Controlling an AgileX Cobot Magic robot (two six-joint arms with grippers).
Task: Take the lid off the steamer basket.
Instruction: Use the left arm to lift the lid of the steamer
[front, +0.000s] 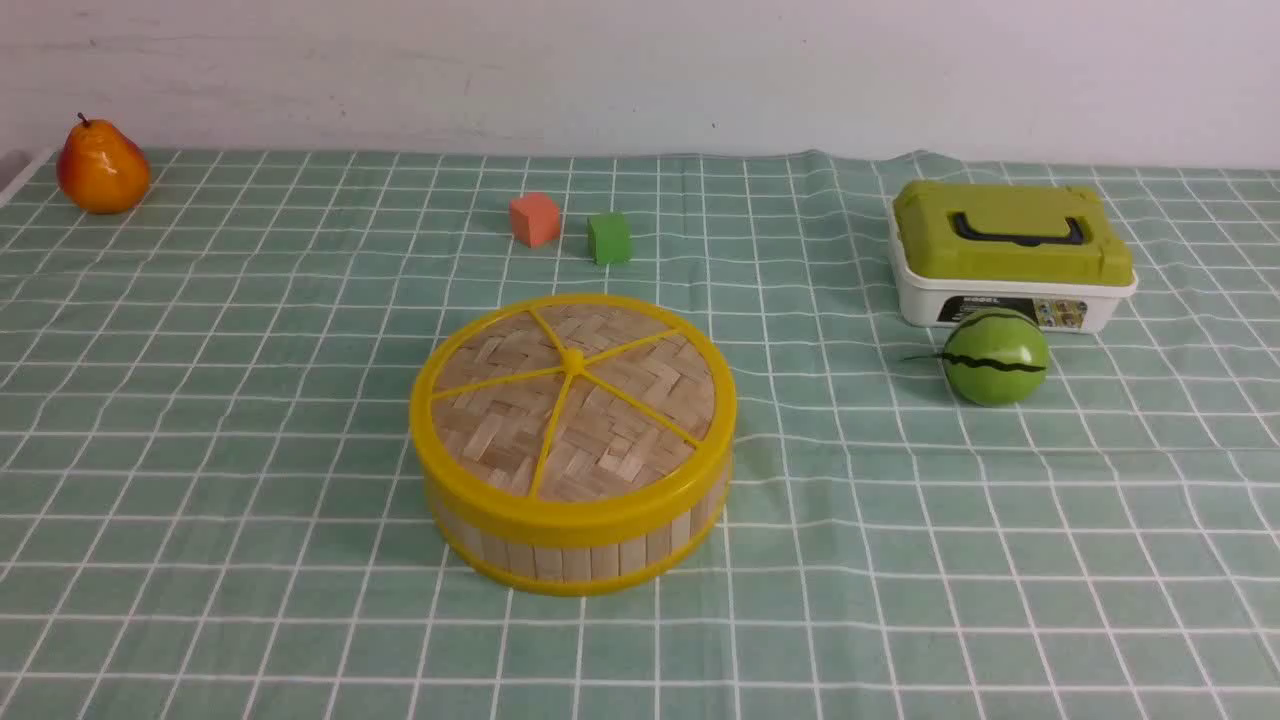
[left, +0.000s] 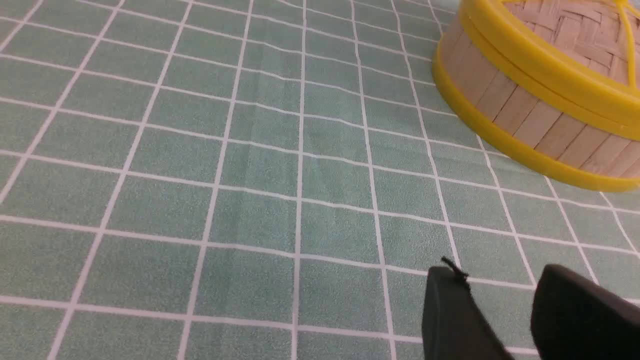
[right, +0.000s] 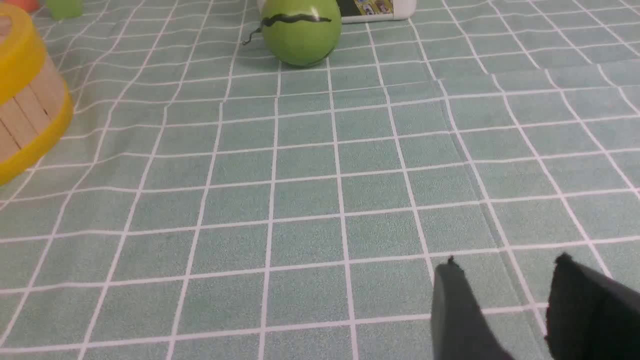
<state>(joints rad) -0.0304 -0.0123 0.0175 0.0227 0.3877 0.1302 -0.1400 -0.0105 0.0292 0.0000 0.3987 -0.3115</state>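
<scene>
The steamer basket stands mid-table, a round tub with light wood slats and yellow rims. Its lid, woven bamboo with yellow spokes and a centre knob, sits flat on top of it. Neither arm shows in the front view. In the left wrist view my left gripper hovers over bare cloth, open and empty, with the steamer basket and the lid some way ahead. My right gripper is open too, nothing between its fingers, and the steamer basket shows at the edge of that view.
A green-and-white checked cloth covers the table. A pear sits far back left, an orange cube and a green cube behind the basket. A white box with an olive-green lid and a green melon ball stand at the right.
</scene>
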